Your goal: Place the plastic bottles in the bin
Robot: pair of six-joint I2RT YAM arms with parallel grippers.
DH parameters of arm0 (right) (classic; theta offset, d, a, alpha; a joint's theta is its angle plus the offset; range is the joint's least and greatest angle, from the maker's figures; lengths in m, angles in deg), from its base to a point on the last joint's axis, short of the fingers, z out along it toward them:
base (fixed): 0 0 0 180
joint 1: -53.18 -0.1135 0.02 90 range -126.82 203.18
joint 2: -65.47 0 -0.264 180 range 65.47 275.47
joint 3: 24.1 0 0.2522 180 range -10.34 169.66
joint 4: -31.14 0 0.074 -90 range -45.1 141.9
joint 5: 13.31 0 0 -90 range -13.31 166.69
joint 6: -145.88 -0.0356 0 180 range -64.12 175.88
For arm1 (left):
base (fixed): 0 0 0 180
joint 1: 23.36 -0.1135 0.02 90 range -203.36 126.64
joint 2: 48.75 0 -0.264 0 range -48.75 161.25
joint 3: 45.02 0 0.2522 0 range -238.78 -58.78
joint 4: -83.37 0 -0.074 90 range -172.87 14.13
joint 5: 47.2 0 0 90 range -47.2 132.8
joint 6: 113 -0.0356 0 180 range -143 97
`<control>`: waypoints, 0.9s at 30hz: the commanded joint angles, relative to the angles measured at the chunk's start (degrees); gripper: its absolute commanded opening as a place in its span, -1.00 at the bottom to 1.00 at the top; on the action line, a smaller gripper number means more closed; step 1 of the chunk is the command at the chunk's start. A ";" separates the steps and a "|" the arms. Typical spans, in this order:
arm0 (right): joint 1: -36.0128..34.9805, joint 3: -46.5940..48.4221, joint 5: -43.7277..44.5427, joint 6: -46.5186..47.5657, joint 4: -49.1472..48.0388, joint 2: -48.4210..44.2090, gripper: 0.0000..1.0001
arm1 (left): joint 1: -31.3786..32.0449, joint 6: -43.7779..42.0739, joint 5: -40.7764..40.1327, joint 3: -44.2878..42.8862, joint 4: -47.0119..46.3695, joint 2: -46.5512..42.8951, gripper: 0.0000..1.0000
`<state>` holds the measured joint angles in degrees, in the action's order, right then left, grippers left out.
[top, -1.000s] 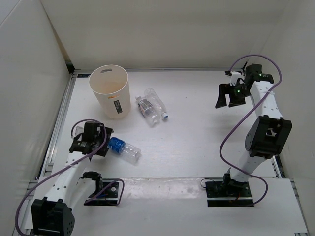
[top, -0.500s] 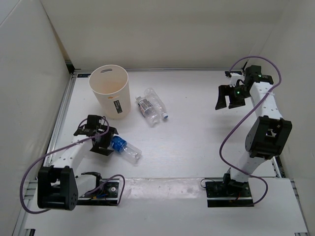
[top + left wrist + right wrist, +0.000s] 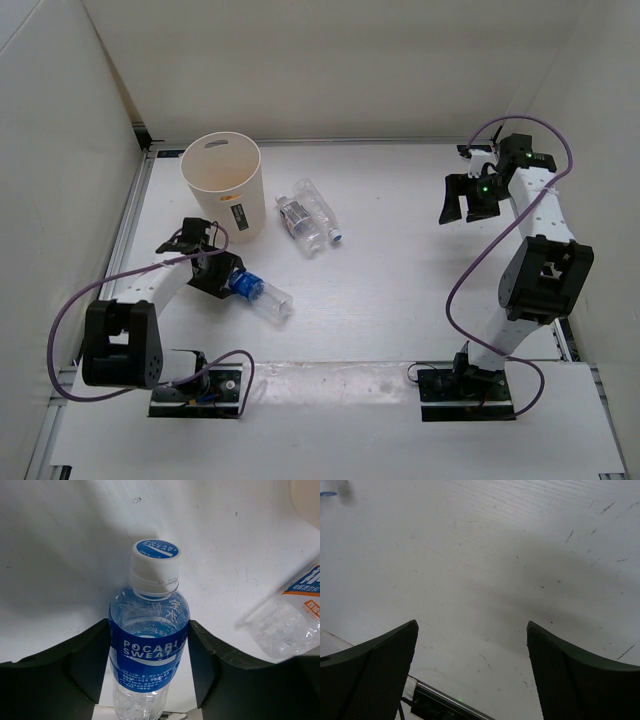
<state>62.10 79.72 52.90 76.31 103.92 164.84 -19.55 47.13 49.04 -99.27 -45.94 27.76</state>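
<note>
Blue-label bottle newly in left hand

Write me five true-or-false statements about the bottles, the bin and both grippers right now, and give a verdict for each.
1. The left gripper is closed on the blue-label bottle. True.
2. The bin lies tipped on its side. False: it stands upright.
3. The right gripper holds a bottle. False: it is open, with only bare table below it.
4. Two clear bottles lie on the table beside the bin. True.
5. The blue-label bottle has lost its cap. False: a white cap with a blue top is on it.
</note>
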 commanded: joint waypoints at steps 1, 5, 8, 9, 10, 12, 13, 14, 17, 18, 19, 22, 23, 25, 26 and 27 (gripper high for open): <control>0.39 -0.59 -0.02 0.58 -0.14 -0.94 0.81 | -0.39 -1.31 0.09 -1.78 0.51 -2.15 0.30; 0.39 -0.59 -0.03 0.40 -0.23 -0.41 0.81 | -0.47 -1.49 -0.79 -1.96 2.61 -4.17 0.20; 0.56 -0.59 -0.29 0.32 -0.58 0.03 0.81 | -0.30 -2.10 -3.68 -3.01 5.60 -6.45 0.12; 0.65 -0.50 -0.38 0.32 -0.58 0.29 0.81 | -0.30 -2.45 -5.26 -4.15 6.83 -8.72 0.10; 0.56 -0.41 -0.38 0.14 -0.58 0.64 0.81 | -0.47 -3.32 -6.06 -4.51 7.36 -9.27 0.07; 0.57 -0.24 -0.55 0.05 -0.75 0.56 0.81 | -0.39 -4.21 -8.87 -6.43 9.82 -11.55 0.02; 0.74 -0.15 -0.55 0.05 -0.75 0.91 0.81 | -0.47 -5.69 -11.14 -7.05 11.14 -13.13 0.02; 0.74 0.02 -0.82 -0.03 -0.75 0.82 0.81 | -0.39 -6.14 -12.90 -7.67 11.84 -14.53 0.02; 0.82 0.20 -1.08 -0.03 -0.75 1.17 0.81 | -0.47 -8.86 -17.73 -12.40 14.57 -17.79 -0.01; 0.91 0.20 -0.99 -0.03 -0.75 1.17 0.81 | -0.39 -10.70 -18.36 -13.29 14.75 -18.32 -0.01; 1.09 0.29 -0.99 0.05 -0.84 1.26 0.81 | -0.39 -11.58 -20.20 -14.95 15.19 -18.94 -0.01; 1.09 0.20 -1.17 -0.03 -0.75 1.26 0.81 | -0.39 -17.47 -23.89 -21.18 13.97 -21.84 -0.01; 0.92 0.20 -1.26 0.05 -0.93 1.35 0.81 | -0.39 -21.31 -24.86 -22.51 13.53 -22.28 -0.01; 1.00 0.29 -1.43 0.05 -0.84 1.44 0.81 | -0.39 -24.23 -25.49 -26.89 13.08 -22.02 -0.01; 0.83 0.29 -1.52 -0.03 -0.93 1.44 0.81 | -0.47 -27.03 -26.01 -30.23 13.00 -21.50 -0.01; 0.91 0.38 -1.61 -0.21 -0.93 1.44 0.81 | -0.39 -29.32 -26.28 -31.83 13.08 -20.79 -0.01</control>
<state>62.85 79.72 52.50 76.22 103.42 165.96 -19.57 27.13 26.81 -125.26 -32.06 6.95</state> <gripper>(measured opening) 0.905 0.657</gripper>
